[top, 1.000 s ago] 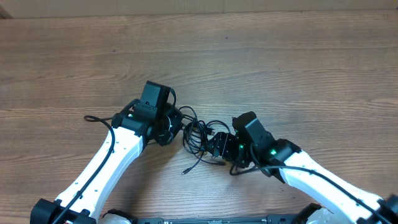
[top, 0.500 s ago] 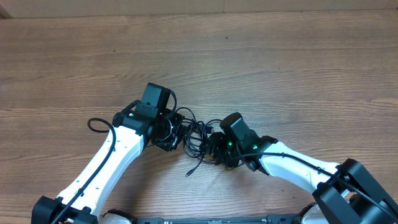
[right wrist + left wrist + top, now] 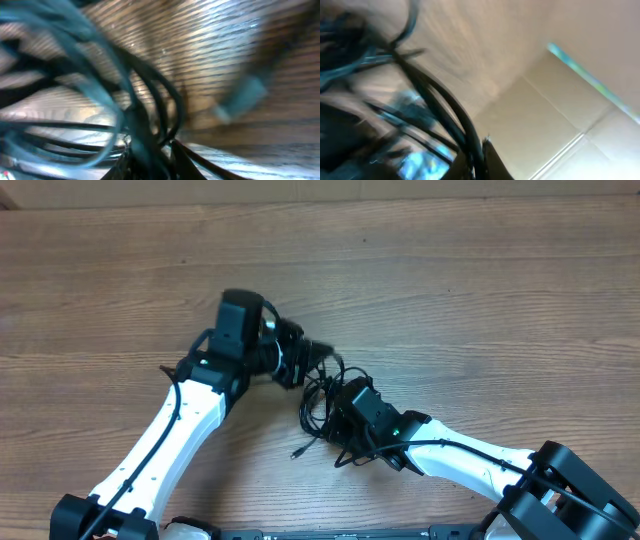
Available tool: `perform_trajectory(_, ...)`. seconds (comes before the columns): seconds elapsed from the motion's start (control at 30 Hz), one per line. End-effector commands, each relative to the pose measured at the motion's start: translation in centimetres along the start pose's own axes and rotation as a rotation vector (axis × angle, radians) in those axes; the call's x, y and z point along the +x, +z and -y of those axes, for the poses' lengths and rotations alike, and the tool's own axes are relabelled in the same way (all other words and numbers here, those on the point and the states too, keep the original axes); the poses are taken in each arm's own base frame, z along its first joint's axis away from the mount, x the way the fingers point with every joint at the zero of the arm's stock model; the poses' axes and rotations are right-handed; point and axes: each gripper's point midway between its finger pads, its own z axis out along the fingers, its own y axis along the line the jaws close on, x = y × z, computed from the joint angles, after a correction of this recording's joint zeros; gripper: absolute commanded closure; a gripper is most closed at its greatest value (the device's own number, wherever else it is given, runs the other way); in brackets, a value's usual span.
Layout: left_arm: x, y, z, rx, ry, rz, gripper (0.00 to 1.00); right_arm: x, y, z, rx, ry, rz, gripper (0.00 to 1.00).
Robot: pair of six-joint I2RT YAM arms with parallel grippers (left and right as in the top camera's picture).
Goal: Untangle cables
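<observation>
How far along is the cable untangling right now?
Nothing looks done: the cables sit in one knotted clump between the arms. In hand: the left gripper has its jaws shut on strands at the top; the right gripper is at the lower side, grip unclear. Left: separating every cord.

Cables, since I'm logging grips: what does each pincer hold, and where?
Left pincer is shut on the cables at the tangle's upper-left strands; right pincer sits in the tangle, grip unclear.
</observation>
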Motion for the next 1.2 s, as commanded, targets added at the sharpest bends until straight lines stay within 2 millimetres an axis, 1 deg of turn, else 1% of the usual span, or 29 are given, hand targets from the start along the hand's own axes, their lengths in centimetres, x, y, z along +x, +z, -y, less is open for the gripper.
perform_trajectory(0.0,1.6,-1.6,4.5,0.150,0.054,-0.125,0.96,0.2,0.3,0.8,0.030,0.002,-0.002,0.84)
perform_trajectory(0.13,1.7,-3.5,9.0,0.328,0.152,-0.121,0.96,0.2,0.3,0.8,0.031,0.001,-0.002,0.84)
perform_trajectory(0.17,1.7,-3.8,9.6,0.349,0.161,-0.122,0.96,0.2,0.3,0.8,0.031,0.001,-0.002,0.84)
perform_trajectory(0.27,2.2,-5.3,12.0,0.454,0.228,-0.120,0.96,0.2,0.3,0.8,0.031,0.001,-0.002,0.83)
perform_trajectory(0.33,2.8,-6.7,13.8,0.537,0.316,-0.119,0.96,0.2,0.3,0.8,0.031,0.001,-0.002,0.82)
perform_trajectory(0.37,3.3,-7.7,14.8,0.594,0.379,-0.115,0.96,0.2,0.3,0.8,0.030,0.001,-0.002,0.81)
perform_trajectory(0.4,3.6,-8.3,15.3,0.622,0.413,-0.111,0.96,0.2,0.3,0.8,0.030,0.001,-0.002,0.81)
perform_trajectory(0.5,3.6,-9.0,15.9,0.654,0.447,-0.100,0.95,0.2,0.3,0.8,0.031,0.001,-0.002,0.81)
perform_trajectory(0.63,3.5,-9.1,15.9,0.655,0.492,-0.085,0.95,0.2,0.3,0.8,0.031,0.001,-0.001,0.78)
perform_trajectory(0.7,3.0,-9.3,16.2,0.673,0.483,-0.053,0.92,0.2,0.3,0.8,0.031,0.001,-0.002,0.76)
perform_trajectory(0.73,2.3,-9.7,16.8,0.698,0.471,-0.010,0.90,0.2,0.3,0.8,0.031,0.002,-0.002,0.76)
perform_trajectory(0.77,1.2,-10.6,17.7,0.745,0.462,0.057,0.88,0.2,0.3,0.8,0.031,0.002,-0.002,0.76)
perform_trajectory(0.87,-0.6,-13.3,19.3,0.846,0.472,0.172,0.90,0.2,0.3,0.8,0.032,0.002,-0.002,0.75)
perform_trajectory(0.93,-1.3,-15.0,20.0,0.893,0.490,0.219,0.92,0.2,0.3,0.8,0.032,0.002,-0.002,0.75)
perform_trajectory(1.0,-2.2,-16.3,20.3,0.917,0.497,0.257,0.93,0.2,0.3,0.8,0.031,0.001,-0.001,0.75)
perform_trajectory(1.07,-2.5,-16.5,19.9,0.897,0.505,0.252,0.93,0.1,0.3,0.8,0.032,0.002,0.002,0.72)
perform_trajectory(1.17,-1.9,-15.2,18.7,0.811,0.598,0.203,0.93,-0.1,0.3,0.7,0.030,0.000,0.013,0.67)
